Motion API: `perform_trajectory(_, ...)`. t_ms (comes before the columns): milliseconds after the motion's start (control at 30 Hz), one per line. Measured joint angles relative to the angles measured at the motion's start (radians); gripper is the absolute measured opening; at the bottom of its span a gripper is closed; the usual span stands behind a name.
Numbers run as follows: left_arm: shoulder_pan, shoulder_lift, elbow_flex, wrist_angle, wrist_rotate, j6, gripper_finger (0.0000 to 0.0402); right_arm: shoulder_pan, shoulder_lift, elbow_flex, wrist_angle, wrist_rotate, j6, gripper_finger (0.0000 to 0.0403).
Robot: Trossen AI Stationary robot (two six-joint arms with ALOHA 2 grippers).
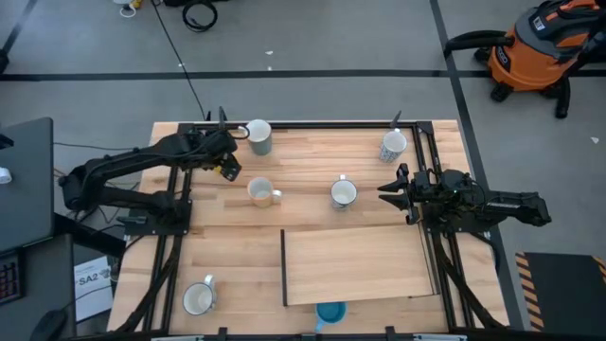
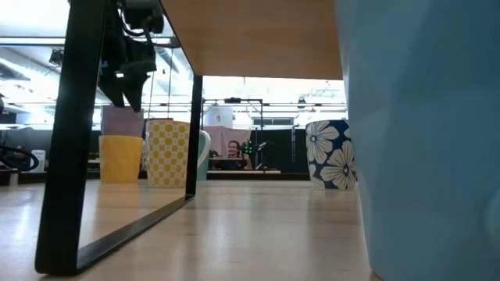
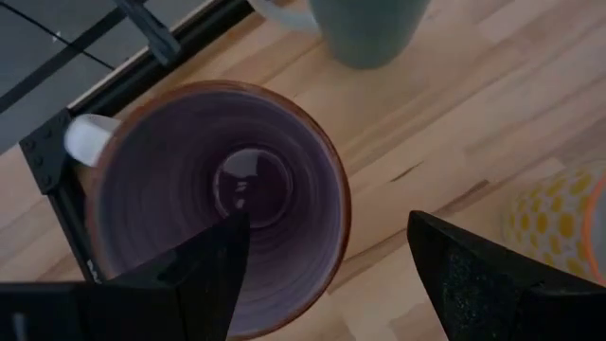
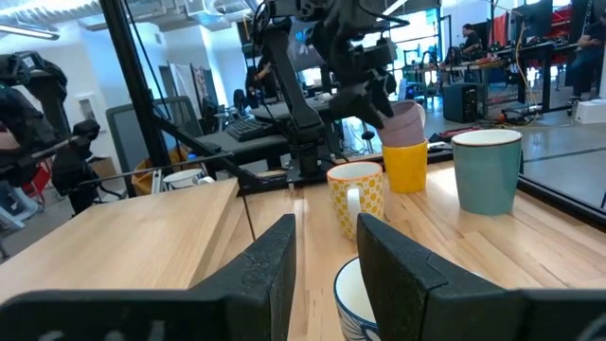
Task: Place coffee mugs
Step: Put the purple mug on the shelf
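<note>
The purple mug (image 3: 218, 189), with a white handle (image 3: 87, 138), stands stacked on the plain yellow mug (image 2: 121, 158) near the table's far left. My left gripper (image 3: 327, 275) is open above it, one finger inside the mug and one outside. My right gripper (image 4: 324, 275) is open and level at the table's right, pointing left at a floral mug (image 1: 343, 193) just beyond its fingertips. A grey-green mug (image 1: 258, 136), a yellow-dotted mug (image 1: 262, 192), a second floral mug (image 1: 393, 145), a cream mug (image 1: 198, 299) and a blue mug (image 1: 329, 313) stand on the table. My left gripper comes down from above over the purple mug's rim (image 3: 336, 204), with one finger (image 3: 213, 270) inside the hollow and the other (image 3: 483, 284) well outside the wall. Whether either finger touches the mug, I cannot tell.
A raised wooden platform (image 1: 360, 267) on a black frame (image 2: 82, 156) fills the near middle of the table. The blue mug stands at its near edge and blocks the right of the low view. Black rails run along the table's sides. Bare wood lies between the mugs.
</note>
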Motion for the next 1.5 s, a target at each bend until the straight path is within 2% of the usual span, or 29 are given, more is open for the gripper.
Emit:
perform_trajectory(267,0.000,0.058,0.000,0.000,0.000,0.000,0.0292,0.000,0.000,0.000,0.000,0.000,0.000,0.0120)
perform_trajectory(400,0.000,0.072,0.000,0.001,0.000,0.000,0.0279,0.000,0.000,0.000,0.000,0.000,0.000,0.0120)
perform_trajectory(833,0.000,0.070,0.000,0.006,-0.011,-0.001,0.0152,0.000,0.000,0.000,0.000,0.000,0.000,0.0120)
perform_trajectory(1500,-0.001,0.070,0.000,0.009,-0.036,-0.001,0.0061,0.000,0.000,0.000,0.000,0.000,0.000,0.0121)
